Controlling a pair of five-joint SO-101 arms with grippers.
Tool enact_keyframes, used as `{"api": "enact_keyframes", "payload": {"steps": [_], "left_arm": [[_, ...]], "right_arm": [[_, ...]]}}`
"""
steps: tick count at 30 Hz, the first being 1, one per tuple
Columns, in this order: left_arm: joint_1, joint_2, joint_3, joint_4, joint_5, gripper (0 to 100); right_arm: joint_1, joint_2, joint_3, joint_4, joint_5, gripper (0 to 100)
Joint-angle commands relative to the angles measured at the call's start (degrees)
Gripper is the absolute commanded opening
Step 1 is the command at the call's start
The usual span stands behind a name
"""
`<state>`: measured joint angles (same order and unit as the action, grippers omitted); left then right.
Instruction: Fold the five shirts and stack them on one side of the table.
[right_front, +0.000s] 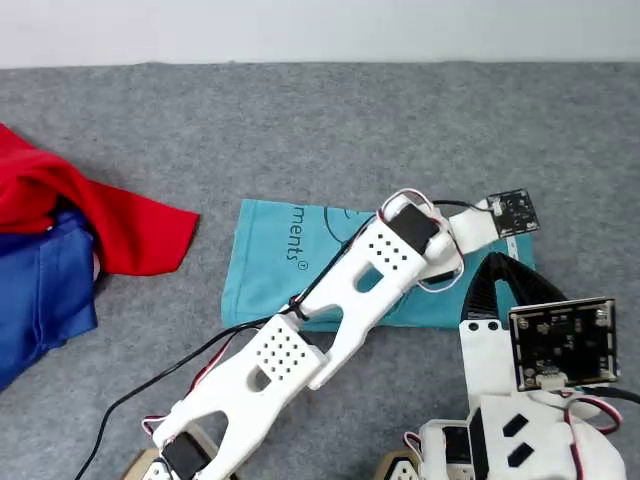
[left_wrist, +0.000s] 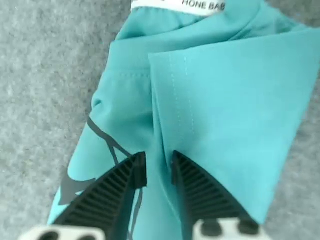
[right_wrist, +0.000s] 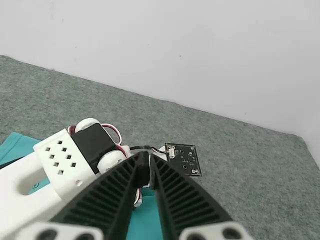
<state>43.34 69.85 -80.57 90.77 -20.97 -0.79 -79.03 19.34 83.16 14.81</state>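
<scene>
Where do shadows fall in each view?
High view: soft shadow under the left arm on the teal shirt. Left wrist view: faint shading along the shirt's folded edge. Right wrist view: evenly lit white wall, no glare.

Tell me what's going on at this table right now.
Two robot arms are folding shirts. The left hand is down at a folded edge of the teal shirt, which lies partly folded mid-table. The right hand is shut and empty, raised above the cloth. A red shirt and a blue shirt lie crumpled to one side, not yet folded.
</scene>
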Motion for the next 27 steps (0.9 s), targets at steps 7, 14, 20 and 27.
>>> {"api": "enact_keyframes", "payload": {"steps": [7,14,20,27], "left_arm": [[4.13,-1.05,-15.78,8.0,0.7,9],[7.03,-5.54,-15.16,9.93,5.27,9],[7.65,-8.0,-9.19,9.93,5.54,1],[7.65,-16.0,5.93,9.93,5.54,2]], "right_arm": [[-0.4,-0.31,-0.26,-0.22,-0.26,1.5],[-0.4,-0.31,-0.26,-0.31,-0.26,1.5],[-0.22,-0.31,-0.26,-0.04,-0.26,1.5],[-0.13,-0.31,-0.18,0.13,-0.26,1.5]]}}
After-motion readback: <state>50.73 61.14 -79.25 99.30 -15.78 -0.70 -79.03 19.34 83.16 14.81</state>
